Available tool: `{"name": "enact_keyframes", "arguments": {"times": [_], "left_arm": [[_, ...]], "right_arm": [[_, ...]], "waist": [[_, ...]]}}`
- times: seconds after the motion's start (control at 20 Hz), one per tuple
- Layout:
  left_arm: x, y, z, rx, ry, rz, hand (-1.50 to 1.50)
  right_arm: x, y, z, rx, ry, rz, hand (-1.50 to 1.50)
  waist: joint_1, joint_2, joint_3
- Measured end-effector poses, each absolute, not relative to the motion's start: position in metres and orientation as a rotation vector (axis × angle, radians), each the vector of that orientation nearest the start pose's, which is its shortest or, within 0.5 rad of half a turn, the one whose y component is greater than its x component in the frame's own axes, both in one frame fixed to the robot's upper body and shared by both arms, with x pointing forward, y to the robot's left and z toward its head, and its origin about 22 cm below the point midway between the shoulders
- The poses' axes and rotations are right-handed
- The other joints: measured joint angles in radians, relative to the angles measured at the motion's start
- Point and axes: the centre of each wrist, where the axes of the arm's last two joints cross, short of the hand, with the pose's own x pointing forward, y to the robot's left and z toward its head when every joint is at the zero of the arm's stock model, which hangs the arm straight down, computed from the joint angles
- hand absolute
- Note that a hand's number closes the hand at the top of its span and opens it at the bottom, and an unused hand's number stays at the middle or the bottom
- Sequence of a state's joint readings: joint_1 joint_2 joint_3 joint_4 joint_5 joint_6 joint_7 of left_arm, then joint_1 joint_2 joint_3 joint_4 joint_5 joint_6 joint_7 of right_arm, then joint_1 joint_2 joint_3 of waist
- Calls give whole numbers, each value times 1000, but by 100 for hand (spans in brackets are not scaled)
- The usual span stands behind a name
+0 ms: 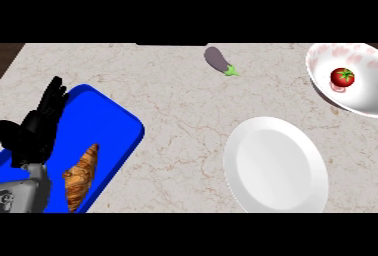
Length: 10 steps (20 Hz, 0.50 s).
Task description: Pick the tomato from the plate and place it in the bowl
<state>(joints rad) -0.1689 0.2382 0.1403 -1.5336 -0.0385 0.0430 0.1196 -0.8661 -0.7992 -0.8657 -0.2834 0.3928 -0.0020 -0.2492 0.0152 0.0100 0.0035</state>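
Croissant [81, 176] lies on the blue tray [111, 120] beside the resting left hand [40, 125] with fingers straight, the white plate [275, 165] right of that tray stands bare, and beyond it the tomato [342, 77] already sits in the bowl [354, 102], so only a clean retreat seems needed.

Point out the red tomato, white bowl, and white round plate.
red tomato [342, 77]: head view, middle of its body.
white bowl [367, 102]: head view, bare inner wall.
white round plate [277, 165]: head view, bare centre.
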Motion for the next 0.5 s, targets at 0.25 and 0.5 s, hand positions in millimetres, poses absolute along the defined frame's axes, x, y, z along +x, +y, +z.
{"name": "enact_keyframes", "arguments": {"times": [0.25,0.5], "left_arm": [[280,308,54,319,-1581,-71,0],[278,307,55,320,-1577,-70,0]], "right_arm": [[293,-562,129,-699,-1515,-340,-150],[241,-596,122,-619,-1548,-367,-150]], "waist": [[-4,-1,0],[-6,-2,1]]}}
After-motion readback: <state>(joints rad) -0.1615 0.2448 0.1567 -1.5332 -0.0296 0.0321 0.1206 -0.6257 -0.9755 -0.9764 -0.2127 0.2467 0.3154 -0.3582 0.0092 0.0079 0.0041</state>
